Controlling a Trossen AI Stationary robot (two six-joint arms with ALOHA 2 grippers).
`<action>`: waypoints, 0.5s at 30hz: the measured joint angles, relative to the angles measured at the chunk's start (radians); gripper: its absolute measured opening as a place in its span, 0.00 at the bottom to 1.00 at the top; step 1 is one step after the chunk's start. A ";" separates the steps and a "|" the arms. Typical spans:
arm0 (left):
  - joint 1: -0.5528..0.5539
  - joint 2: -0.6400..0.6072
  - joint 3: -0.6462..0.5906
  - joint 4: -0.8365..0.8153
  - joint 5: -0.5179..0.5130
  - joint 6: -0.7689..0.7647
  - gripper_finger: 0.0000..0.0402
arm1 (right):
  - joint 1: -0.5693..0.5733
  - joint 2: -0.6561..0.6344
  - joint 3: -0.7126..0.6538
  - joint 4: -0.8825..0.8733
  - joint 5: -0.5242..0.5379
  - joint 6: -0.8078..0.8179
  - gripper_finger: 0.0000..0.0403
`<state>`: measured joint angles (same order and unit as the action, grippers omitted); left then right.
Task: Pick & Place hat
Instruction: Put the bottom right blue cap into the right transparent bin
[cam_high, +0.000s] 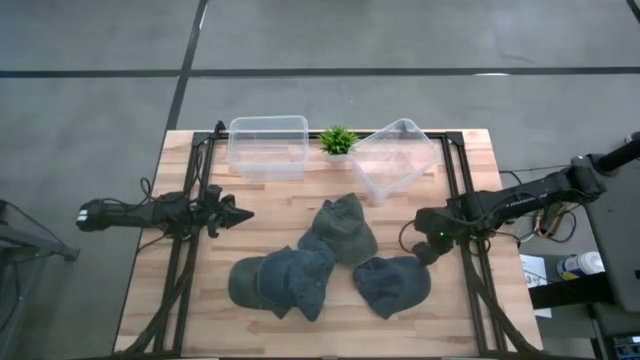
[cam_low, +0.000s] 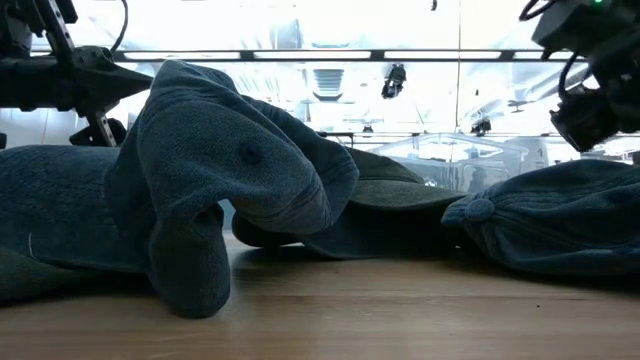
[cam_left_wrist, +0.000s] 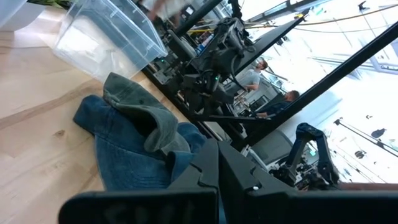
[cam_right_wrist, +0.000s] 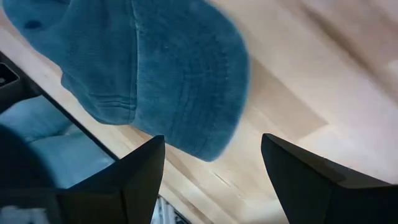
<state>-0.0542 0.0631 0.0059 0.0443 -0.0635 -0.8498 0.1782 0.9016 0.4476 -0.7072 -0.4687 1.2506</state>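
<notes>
four hats (cam_high: 332, 262), two clear bins (cam_high: 268, 146)

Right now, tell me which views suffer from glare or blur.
Low view: bright backlight washes out the room, leaving the hats dark. Left wrist view: windows glare white behind the frames. Right wrist view: the blue hat and wood are smeared. High view: evenly lit.

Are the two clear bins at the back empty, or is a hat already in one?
Both empty: the left bin and tilted right bin show only bare plastic.
</notes>
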 joint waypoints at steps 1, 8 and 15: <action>0.000 0.000 0.000 0.000 -0.001 0.000 0.00 | 0.017 -0.006 -0.014 0.019 0.000 0.023 0.65; 0.000 0.000 0.000 0.000 0.000 -0.017 0.00 | 0.114 -0.059 -0.119 0.194 0.029 0.175 0.65; 0.000 0.000 0.000 0.001 0.000 -0.025 0.00 | 0.170 -0.077 -0.260 0.517 0.131 0.296 0.65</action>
<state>-0.0544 0.0628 0.0059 0.0448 -0.0639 -0.8746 0.3480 0.8245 0.1874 -0.1906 -0.3379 1.5468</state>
